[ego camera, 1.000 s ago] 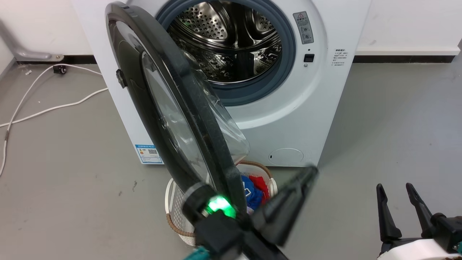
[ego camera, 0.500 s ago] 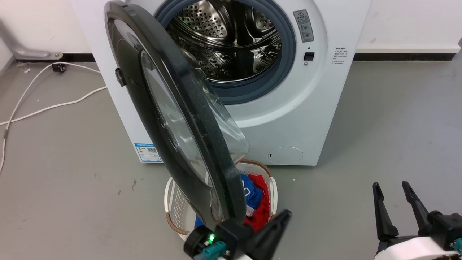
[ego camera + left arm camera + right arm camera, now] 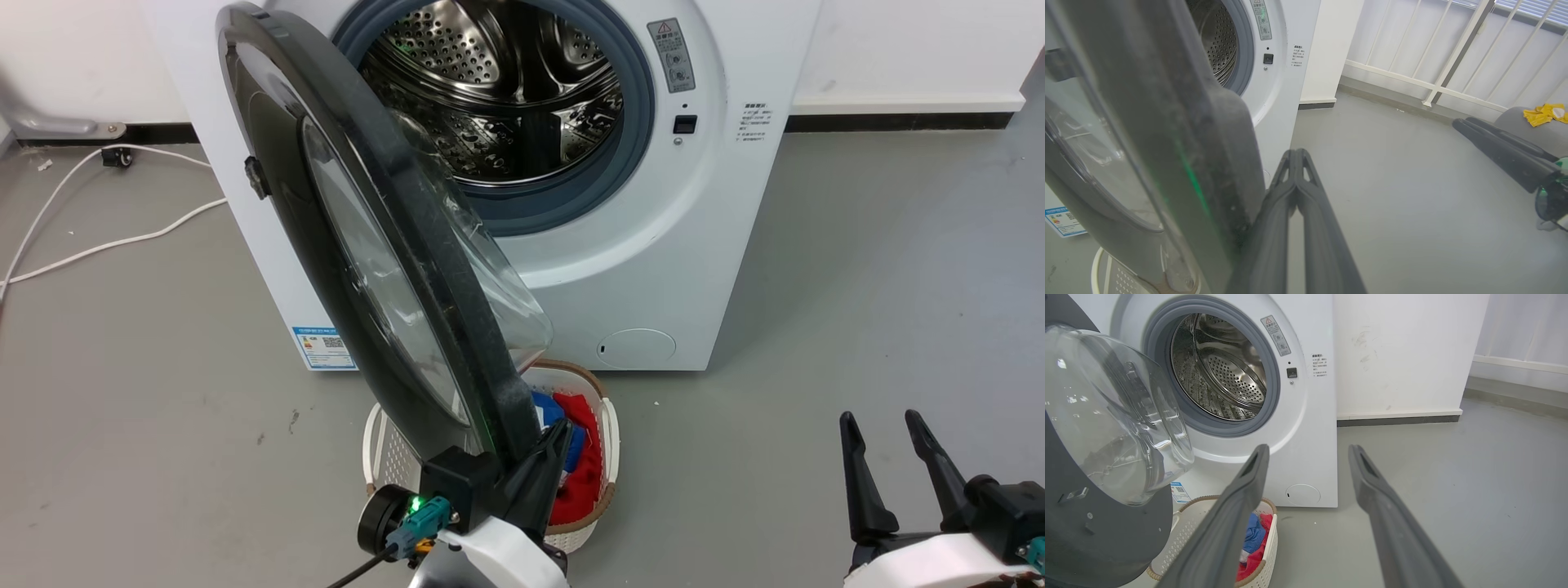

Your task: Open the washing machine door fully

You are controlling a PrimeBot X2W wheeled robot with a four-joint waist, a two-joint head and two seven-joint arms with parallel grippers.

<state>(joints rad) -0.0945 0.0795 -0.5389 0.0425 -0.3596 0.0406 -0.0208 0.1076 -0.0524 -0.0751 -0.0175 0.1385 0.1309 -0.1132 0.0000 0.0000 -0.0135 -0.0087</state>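
Here, in the head view, the white washing machine (image 3: 718, 212) stands against the wall with its steel drum (image 3: 490, 90) exposed. The washing machine door (image 3: 359, 245) is swung out from its left side toward the camera, nearly edge-on. The door's lower rim hangs over a white laundry basket (image 3: 380, 457) holding blue and red clothes (image 3: 575, 465). The left gripper (image 3: 557, 441) sits at the bottom centre, just beside that lower rim on its right, its two fingers pressed together with nothing between them. The right gripper (image 3: 879, 425) is at the lower right over the grey floor (image 3: 816, 327), well apart from the machine, with its fingers spread. A white cable (image 3: 122, 241) lies on the floor to the left. In the left wrist view, the joined fingers run up close alongside the door's dark edge (image 3: 1220, 163); whether they touch it I cannot tell. In the right wrist view, the parted fingers frame the machine's lower corner, and the door's clear glass bowl (image 3: 1106, 416) bulges at the left above the basket (image 3: 1267, 555).
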